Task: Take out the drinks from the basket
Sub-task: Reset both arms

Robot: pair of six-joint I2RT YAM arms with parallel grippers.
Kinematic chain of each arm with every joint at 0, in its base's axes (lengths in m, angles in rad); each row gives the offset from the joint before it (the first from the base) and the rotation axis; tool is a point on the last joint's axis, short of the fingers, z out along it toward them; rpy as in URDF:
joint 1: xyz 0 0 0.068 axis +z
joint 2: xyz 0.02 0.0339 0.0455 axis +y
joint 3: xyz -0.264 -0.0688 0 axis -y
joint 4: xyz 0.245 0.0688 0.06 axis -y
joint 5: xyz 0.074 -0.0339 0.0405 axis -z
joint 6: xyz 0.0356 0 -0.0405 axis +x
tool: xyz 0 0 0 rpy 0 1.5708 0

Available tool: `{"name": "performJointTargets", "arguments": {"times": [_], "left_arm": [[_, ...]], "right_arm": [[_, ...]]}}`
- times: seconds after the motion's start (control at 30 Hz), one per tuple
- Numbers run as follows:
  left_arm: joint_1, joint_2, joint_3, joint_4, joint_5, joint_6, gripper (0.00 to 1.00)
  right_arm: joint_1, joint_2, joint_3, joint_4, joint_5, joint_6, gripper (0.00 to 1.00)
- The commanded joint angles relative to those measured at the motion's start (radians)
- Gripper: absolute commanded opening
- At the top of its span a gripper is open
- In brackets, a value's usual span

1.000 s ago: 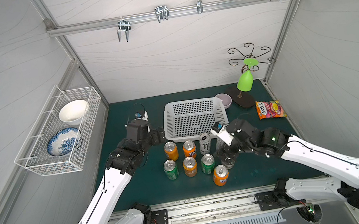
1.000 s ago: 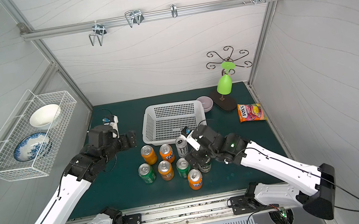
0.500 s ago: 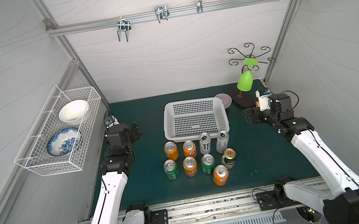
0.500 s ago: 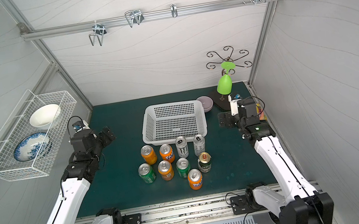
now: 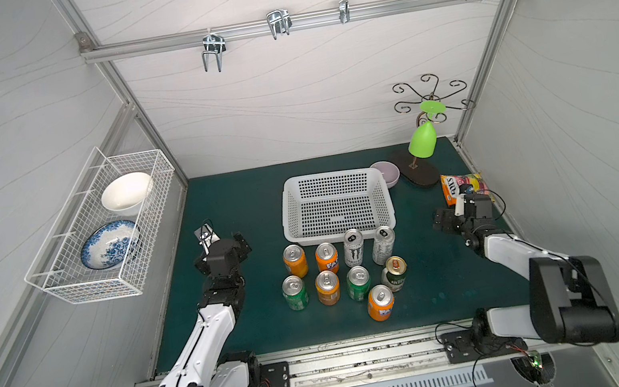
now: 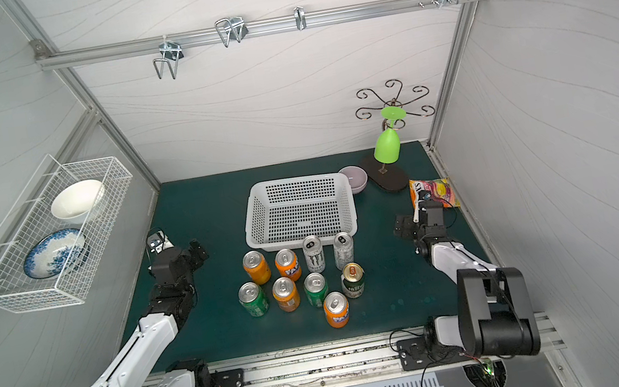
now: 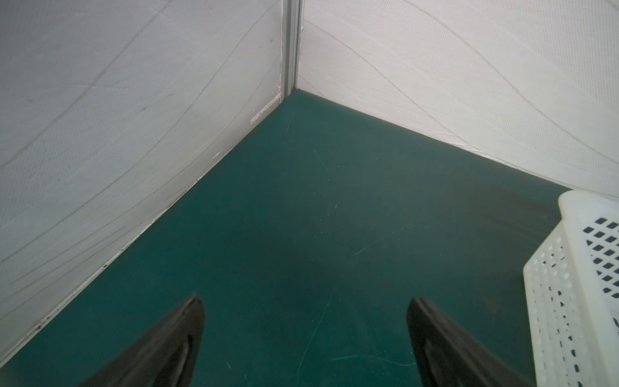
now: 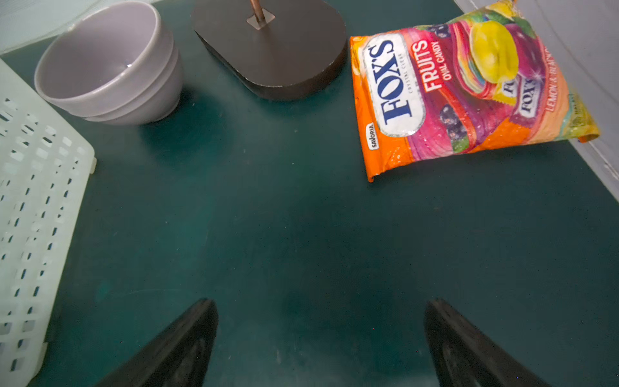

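Both arms have pulled back from the middle of the counter (image 5: pixel 242 205) to its outer edges, and the right one no longer reaches over the cans. The left claw (image 7: pixel 305 301) is spread wide above bare counter, facing the rear left corner where two walls meet at a metal post. The right claw (image 8: pixel 322 303) is also spread wide and holds nothing; it faces the candy bag (image 8: pixel 469 90).

All nine drinks (image 5: pixel 358 279) stand upright on the counter just in front of the basket (image 5: pixel 289 216), which sits empty near the middle. Two white-silver Monster cans (image 5: pixel 353 247) stand closest to its front rim. The dark green gold-topped can (image 5: pixel 395 273) is on the right of the second row.

The counter is a dark green mat, scuffed with fine scratches in both wrist views. White panels with faint wavy lines close it in on three sides. A metal rail with hooks (image 5: pixel 279 24) crosses the back wall. A wire rack (image 5: pixel 73 278) on the left wall carries two bowls. A lilac bowl (image 5: pixel 390 171) sits just beside the basket's far right corner, next to a dark stand base (image 5: pixel 416 175).
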Motion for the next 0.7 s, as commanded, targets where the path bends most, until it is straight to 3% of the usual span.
{"name": "performJointTargets", "arguments": {"times": [0.0,0.23,0.3,0.67], "left_arm": [[0.006,0.015,-0.001,0.133,-0.004,0.039,0.99],[0.009,0.057,-0.038,0.199,0.029,0.093,0.99],[0.011,0.072,-0.054,0.245,0.039,0.097,0.99],[0.026,0.302,-0.107,0.562,0.157,0.180,0.99]], "right_arm": [[0.005,0.037,-0.024,0.259,-0.061,-0.015,0.99],[0.100,0.177,-0.065,0.513,-0.092,-0.118,0.99],[0.102,0.236,-0.032,0.514,-0.126,-0.132,0.99],[0.124,0.226,-0.008,0.450,-0.102,-0.150,0.99]]}}
